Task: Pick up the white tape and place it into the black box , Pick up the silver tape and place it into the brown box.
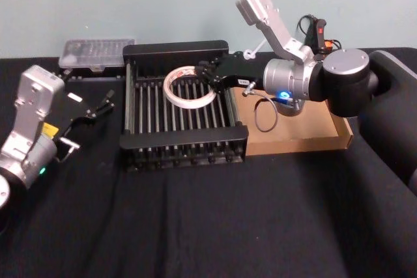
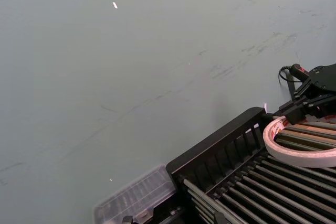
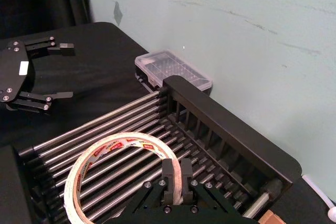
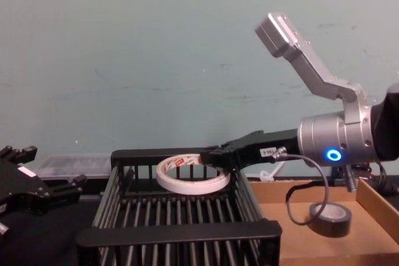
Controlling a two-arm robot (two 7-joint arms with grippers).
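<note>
White tape, wide flat roll with pale face and small red and dark print along its edge, is held level over the far part of the black box, above the floor bars in chest view, not resting on them. Right gripper reaches in from the right across the crate's right rim, jaws clamped on the roll's right wall, one finger inside the ring and one outside, clear in the right wrist view.

Black box is a slatted plastic crate with metal rod floor and thick rims, centre of the black table. Brown box, shallow tan cardboard tray, sits touching the crate's right side. Silver tape, small grey roll with pale core, lies flat in the brown box, under the right arm's wrist.

Left gripper is parked on the left, just beside the crate's left wall, jaws apart, holding nothing. Clear plastic case sits at the far left against the wall, by the crate's far left corner.
</note>
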